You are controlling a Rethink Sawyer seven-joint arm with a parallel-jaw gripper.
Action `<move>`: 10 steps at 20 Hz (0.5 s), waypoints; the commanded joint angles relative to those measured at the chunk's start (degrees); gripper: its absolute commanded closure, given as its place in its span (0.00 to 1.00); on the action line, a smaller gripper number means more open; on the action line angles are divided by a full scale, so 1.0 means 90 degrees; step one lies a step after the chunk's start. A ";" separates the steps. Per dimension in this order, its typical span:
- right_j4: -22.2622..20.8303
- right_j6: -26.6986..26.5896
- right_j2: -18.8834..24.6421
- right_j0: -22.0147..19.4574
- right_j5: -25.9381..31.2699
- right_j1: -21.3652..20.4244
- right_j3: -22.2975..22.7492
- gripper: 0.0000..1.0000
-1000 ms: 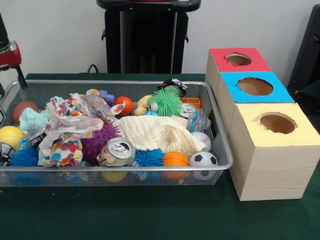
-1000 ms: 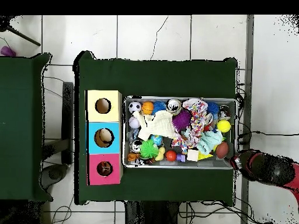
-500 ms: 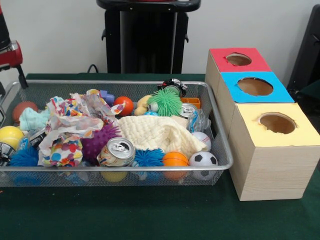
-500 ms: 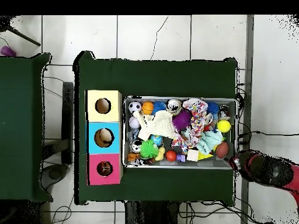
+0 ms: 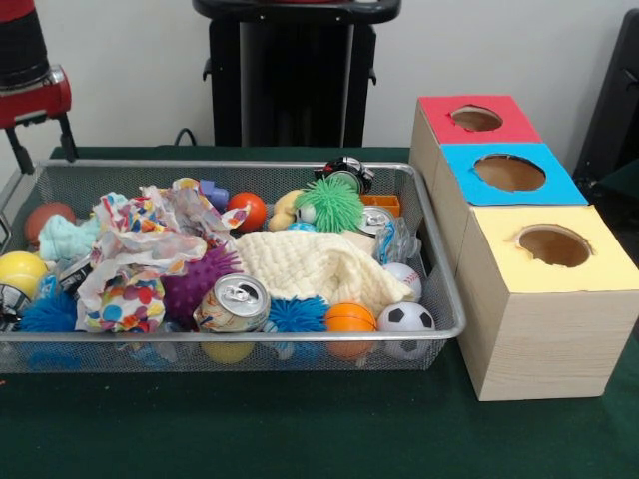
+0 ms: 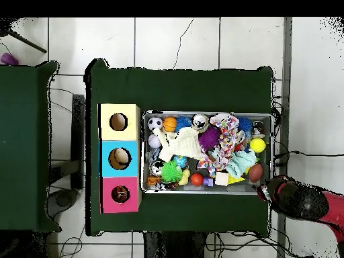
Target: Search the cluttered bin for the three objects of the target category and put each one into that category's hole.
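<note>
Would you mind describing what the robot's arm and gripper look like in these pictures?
The arm is a thick round body in red with a black band across it. Two thin dark prongs of the gripper stick down below it. From overhead, the arm shows as a bulky red and black mass.

Worktop (image 5: pixel 300 439) covered in dark green cloth. Wire mesh bin (image 5: pixel 439 289) rests directly on it, packed with clutter. Just beside bin, wooden box row (image 5: pixel 539 339) sits on cloth: red-topped hole (image 5: pixel 476 119), blue-topped hole (image 5: pixel 509 173), yellow-topped hole (image 5: pixel 554 245). Second green worktop (image 6: pixel 23 144) stands apart, across floor gap.
</note>
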 commanded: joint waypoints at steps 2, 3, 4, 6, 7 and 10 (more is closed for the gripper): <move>-0.0306 -0.0108 -0.0207 0.0186 -0.0200 0.0189 0.0061 0.00; -0.0369 -0.0167 -0.0250 0.0196 -0.0229 0.0513 -0.0138 0.00; -0.0410 -0.0245 -0.0257 0.0187 -0.0276 0.0777 -0.0300 0.00; -0.0456 -0.0406 -0.0246 0.0165 -0.0317 0.1150 -0.0554 0.00; -0.0464 -0.0490 -0.0227 0.0148 -0.0321 0.1273 -0.0648 0.00; -0.0477 -0.0707 -0.0172 0.0132 -0.0266 0.1532 -0.0910 0.00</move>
